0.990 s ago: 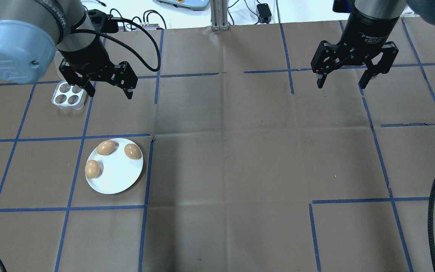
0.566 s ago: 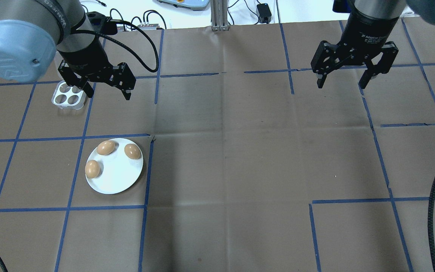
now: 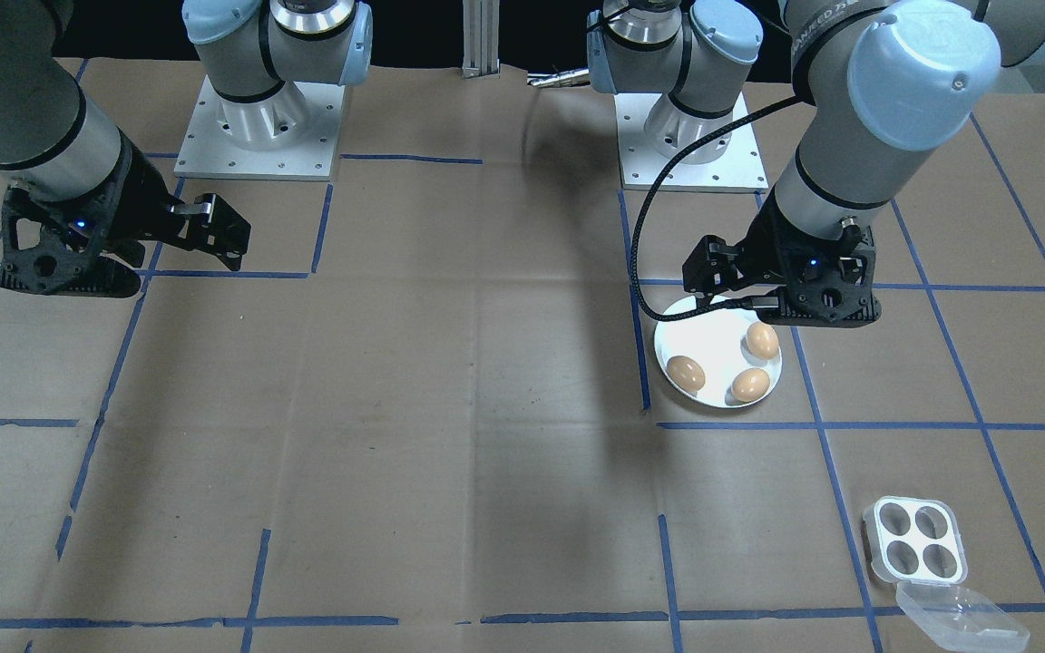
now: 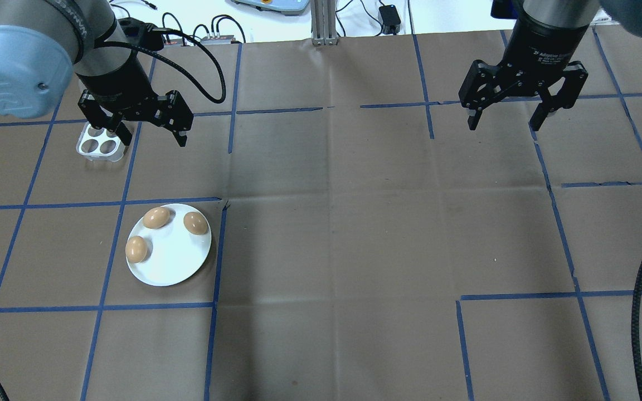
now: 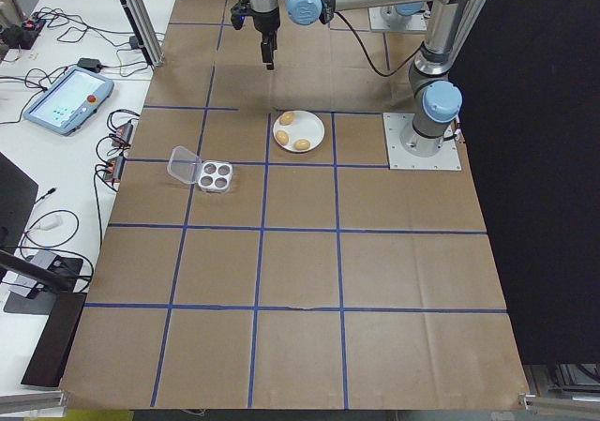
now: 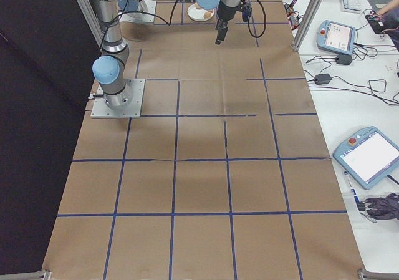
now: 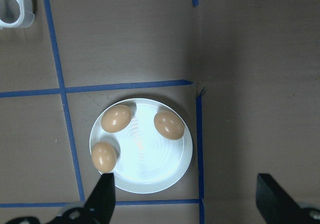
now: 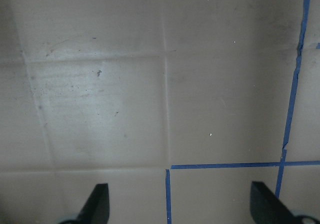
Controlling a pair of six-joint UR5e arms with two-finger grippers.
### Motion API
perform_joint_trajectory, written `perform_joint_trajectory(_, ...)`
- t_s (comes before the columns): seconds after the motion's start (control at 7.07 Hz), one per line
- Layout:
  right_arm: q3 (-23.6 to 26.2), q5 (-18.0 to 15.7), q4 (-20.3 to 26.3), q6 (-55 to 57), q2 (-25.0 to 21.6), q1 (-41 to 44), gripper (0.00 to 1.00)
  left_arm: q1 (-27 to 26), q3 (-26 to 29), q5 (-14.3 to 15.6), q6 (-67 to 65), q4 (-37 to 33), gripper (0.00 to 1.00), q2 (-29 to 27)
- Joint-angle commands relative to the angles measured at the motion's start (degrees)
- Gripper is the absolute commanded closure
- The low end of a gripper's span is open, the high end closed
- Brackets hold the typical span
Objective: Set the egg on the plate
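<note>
Three brown eggs lie on the round white plate [image 4: 179, 262] at the table's left: one egg [image 4: 156, 217] at the far rim, another egg [image 4: 195, 223] to its right, a third egg [image 4: 136, 249] on the left rim. The left wrist view shows the same plate [image 7: 150, 159] from above, under my left gripper [image 7: 187, 204]. That left gripper [image 4: 152, 138] hangs open and empty, high above the table, over the plate's right side. At the far right my right gripper [image 4: 504, 125] is open over bare paper, holding nothing.
A square white four-cup egg tray [image 4: 100, 143] with all cups empty sits at the far left, partly hidden by the left gripper in the overhead view; its clear lid [image 3: 962, 617] lies open beside it. Brown paper with blue tape lines [image 4: 232, 111] covers the table. A black cable [image 4: 641, 301] hangs at the right edge.
My left gripper has drifted left, staying open. The eggs, plate and right arm have not moved.
</note>
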Motion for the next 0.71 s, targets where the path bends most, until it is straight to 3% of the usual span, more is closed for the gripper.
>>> perform_joint_trajectory(0.0, 0.0, 0.0, 0.0, 0.0, 0.0, 0.0, 0.00, -0.2, 0.3, 0.3, -0.8, 0.6, 0.00, -0.2)
perform_joint_trajectory(0.57, 0.0, 0.0, 0.0, 0.0, 0.1, 0.0, 0.00, -0.2, -0.1, -0.2, -1.7, 0.8, 0.00, 1.4)
